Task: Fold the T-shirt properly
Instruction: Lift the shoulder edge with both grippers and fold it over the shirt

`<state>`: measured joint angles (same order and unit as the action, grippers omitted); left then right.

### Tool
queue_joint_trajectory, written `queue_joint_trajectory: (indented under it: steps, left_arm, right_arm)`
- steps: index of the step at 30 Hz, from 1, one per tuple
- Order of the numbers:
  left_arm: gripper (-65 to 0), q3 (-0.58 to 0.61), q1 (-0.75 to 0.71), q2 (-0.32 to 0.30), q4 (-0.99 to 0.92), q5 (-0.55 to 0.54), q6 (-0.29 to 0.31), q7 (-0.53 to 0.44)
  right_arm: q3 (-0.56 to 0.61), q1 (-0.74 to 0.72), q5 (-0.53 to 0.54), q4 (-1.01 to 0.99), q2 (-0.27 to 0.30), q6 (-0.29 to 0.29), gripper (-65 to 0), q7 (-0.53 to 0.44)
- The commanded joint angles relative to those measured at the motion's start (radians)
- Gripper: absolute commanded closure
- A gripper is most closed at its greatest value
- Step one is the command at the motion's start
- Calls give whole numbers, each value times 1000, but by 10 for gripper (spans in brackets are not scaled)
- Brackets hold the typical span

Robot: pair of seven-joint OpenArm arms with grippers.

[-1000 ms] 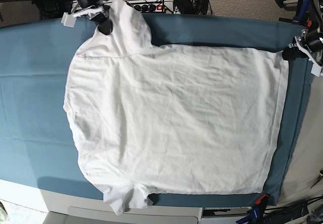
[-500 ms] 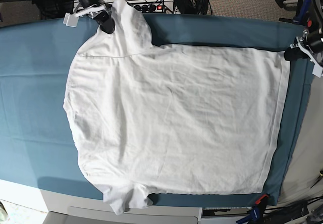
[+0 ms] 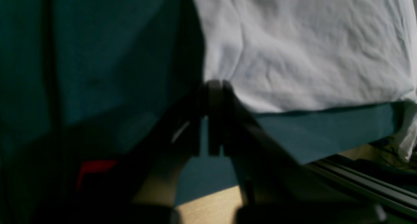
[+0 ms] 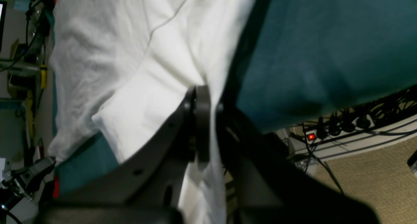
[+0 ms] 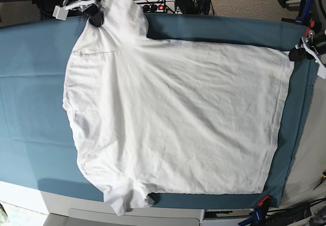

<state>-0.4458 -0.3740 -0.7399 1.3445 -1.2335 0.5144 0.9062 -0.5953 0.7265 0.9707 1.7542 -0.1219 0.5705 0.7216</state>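
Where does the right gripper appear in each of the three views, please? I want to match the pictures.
Base: right gripper at top left, shut on the T-shirt sleeve.
Right wrist: right gripper at centre, pinching white cloth.
Left wrist: not in it.
Shared landmark: the teal table cloth under the shirt.

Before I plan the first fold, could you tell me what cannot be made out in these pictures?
- Left wrist view: the left gripper is dark and blurred, so exactly where it pinches the T-shirt hem is unclear.
- Right wrist view: the right gripper hides the sleeve cloth between its jaws.
- Base view: the near sleeve hangs past the teal cloth; the neckline cannot be made out.
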Motion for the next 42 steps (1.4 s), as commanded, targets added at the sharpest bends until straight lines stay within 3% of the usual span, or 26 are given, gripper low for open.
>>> queue_joint_trajectory:
  steps: [1,11,22,33,37,42]
  left_arm:
    - [0,-8,-3,-28,13,-24,8,-9]
    - [0,-30,-117,-27,126,-26,11,-8]
    - [0,-270,-311,-19,276,-47,11,-12]
    - [0,-273,-378,29,282,-55,12,-4]
    - [0,-273,-402,51,296,-62,45,-1]
    - [0,-273,-433,86,337,-61,45,1]
  right_arm:
    - [-11,27,9,14,5,-2,0,-2]
    - [-11,113,8,37,5,-2,0,3]
    - [-16,221,-3,211,6,-1,0,12]
    - [-137,265,71,236,6,0,0,60]
    - [-171,296,114,236,6,46,0,79]
    - [-180,307,140,236,6,48,0,105]
